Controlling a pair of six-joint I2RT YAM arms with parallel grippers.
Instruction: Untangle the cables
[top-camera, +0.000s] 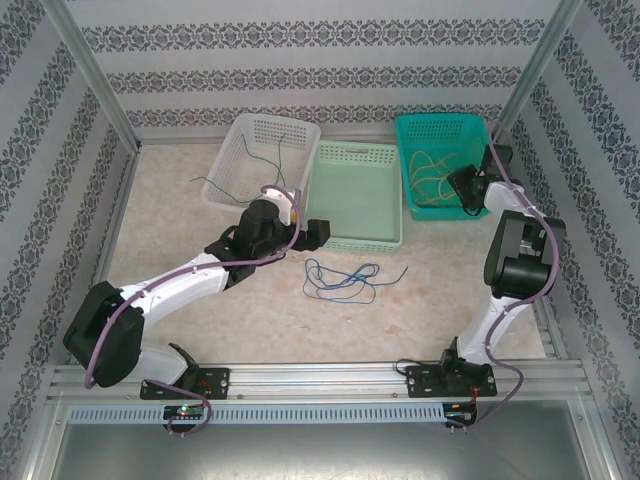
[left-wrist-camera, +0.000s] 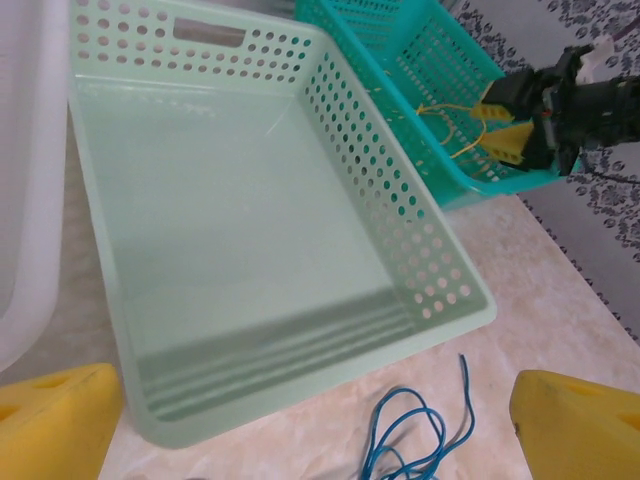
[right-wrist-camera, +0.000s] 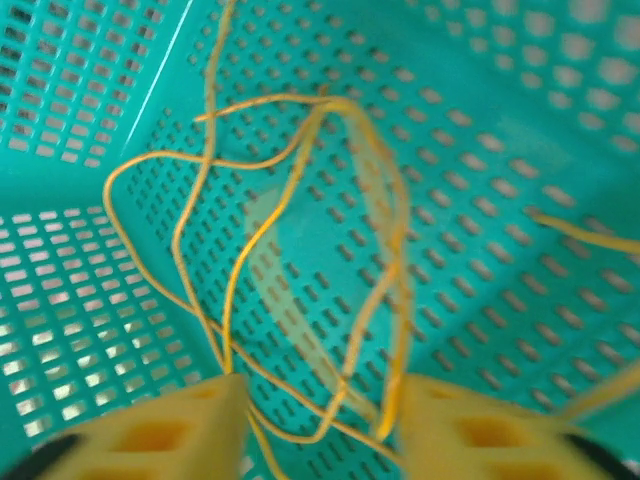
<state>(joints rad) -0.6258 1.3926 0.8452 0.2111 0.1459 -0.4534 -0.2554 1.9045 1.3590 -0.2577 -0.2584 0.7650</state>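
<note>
L end effector (left-wrist-camera: 315, 420) apart nr mint basket (left-wrist-camera: 390, 200) edge, R end effector (right-wrist-camera: 318, 420) apart astride yellow cables (right-wrist-camera: 397, 240)

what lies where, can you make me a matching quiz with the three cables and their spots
Things:
1. green cable
2. blue cable
3. yellow cable

Places:
a. table
b. teal basket
c. white basket

Pairs: 1-c, 2-a, 3-b
</note>
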